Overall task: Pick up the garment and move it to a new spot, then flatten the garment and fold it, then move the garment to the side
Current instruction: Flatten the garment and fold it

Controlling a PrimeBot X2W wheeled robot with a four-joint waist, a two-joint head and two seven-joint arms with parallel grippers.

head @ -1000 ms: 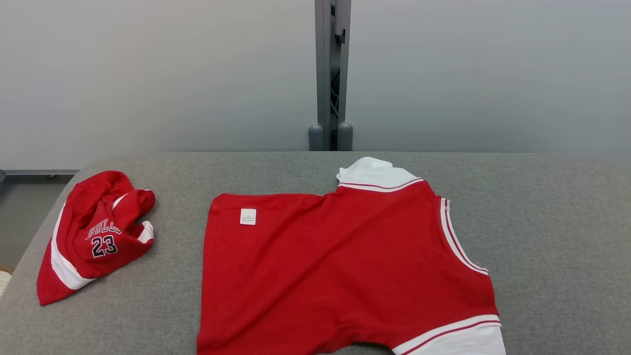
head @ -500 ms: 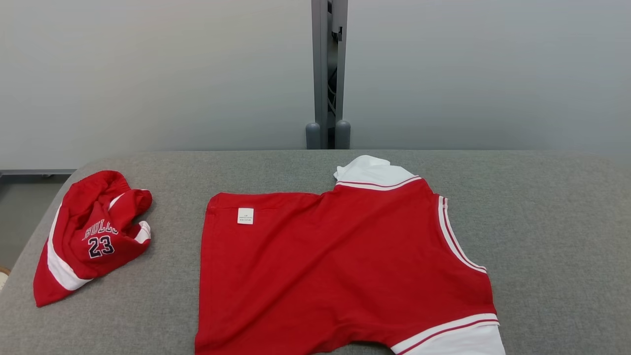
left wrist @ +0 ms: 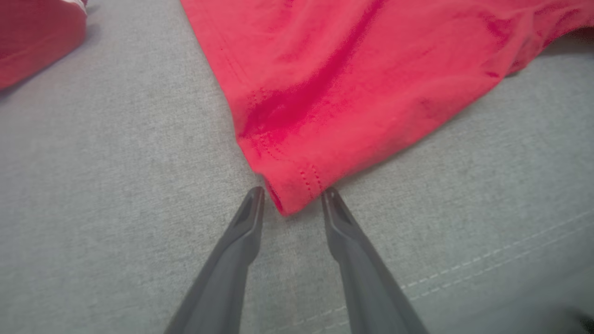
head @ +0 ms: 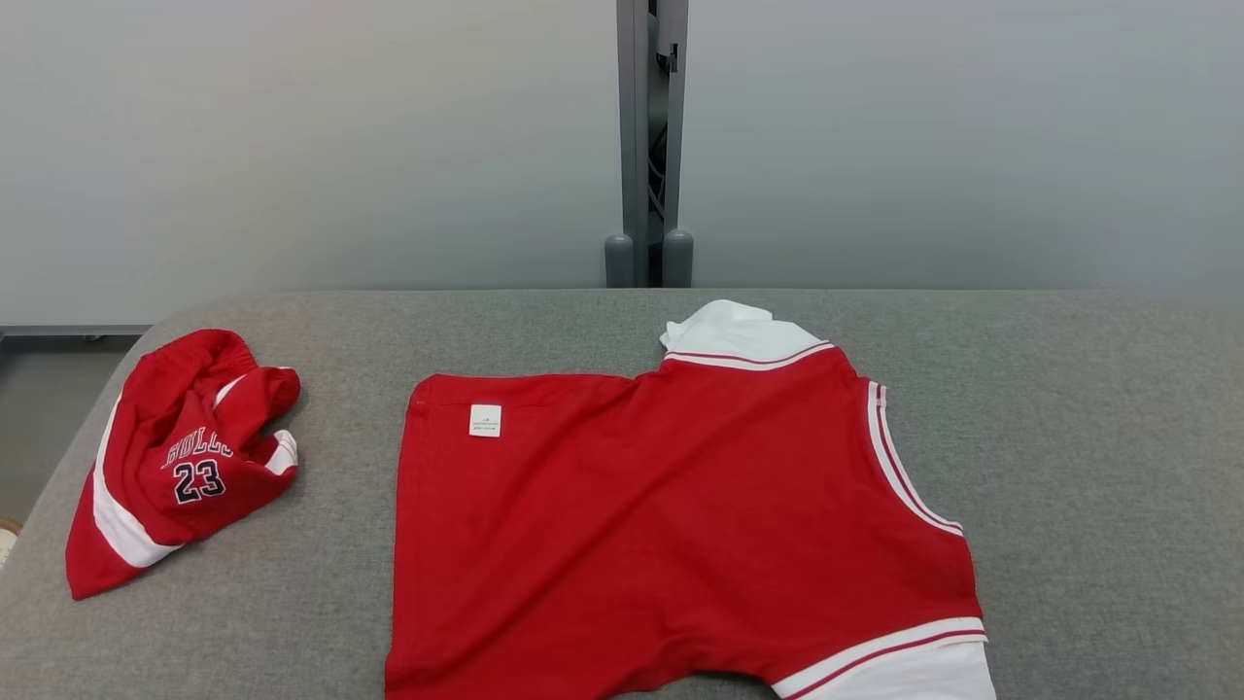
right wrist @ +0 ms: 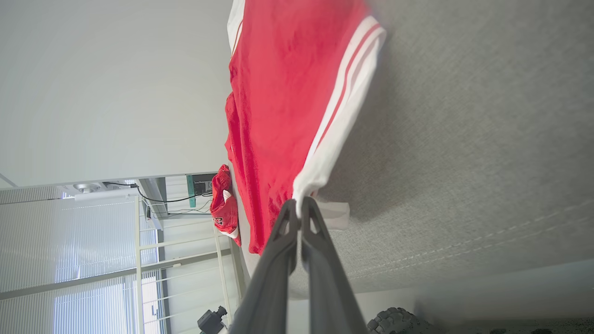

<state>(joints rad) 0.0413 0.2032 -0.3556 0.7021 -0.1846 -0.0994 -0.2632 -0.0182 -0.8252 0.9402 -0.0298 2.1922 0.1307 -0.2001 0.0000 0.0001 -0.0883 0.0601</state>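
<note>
The garment (head: 680,506), red with white striped trim, lies spread on the grey table (head: 1098,437). In the left wrist view my left gripper (left wrist: 293,195) rests low on the cloth-covered top, open. Its two fingertips (left wrist: 254,199) straddle the garment's near stitched corner (left wrist: 297,185). In the right wrist view my right gripper (right wrist: 299,204) is shut on the garment's white hem corner (right wrist: 306,181), which is lifted a little off the table.
A second red garment (head: 185,457) with the number 23 lies crumpled at the table's left end. A grey post (head: 649,146) stands behind the far edge. Bare grey surface lies right of the spread garment.
The head view has shifted slightly down and sideways. Both garments lie where they were.
</note>
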